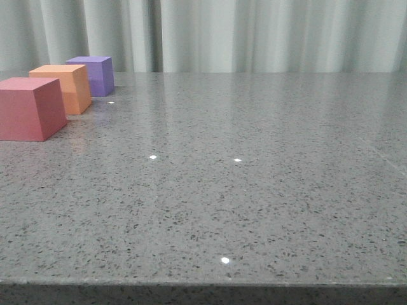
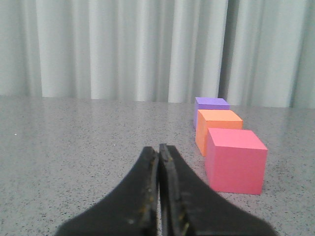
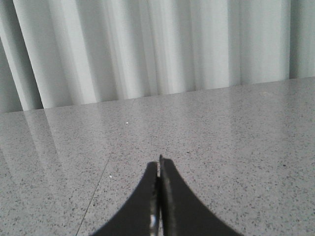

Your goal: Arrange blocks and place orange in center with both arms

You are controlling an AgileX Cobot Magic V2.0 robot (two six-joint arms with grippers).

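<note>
Red-pink cube (image 1: 30, 108), orange cube (image 1: 64, 88) and purple cube (image 1: 93, 75) stand in a row at the tabletop's (image 1: 254, 190) far left, orange in the middle. Left gripper (image 2: 158, 150) and right gripper (image 3: 159, 164): fingers pressed together, holding nothing.

Speckled grey stone table (image 1: 254, 210) (glossy, light glints), pale pleated curtain (image 1: 267, 32) behind

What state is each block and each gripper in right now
red-pink cube: upright on the table, nearest in the row, not held
orange cube: upright, middle of the row
purple cube: upright, farthest in the row
left gripper: shut, empty
right gripper: shut, empty
</note>
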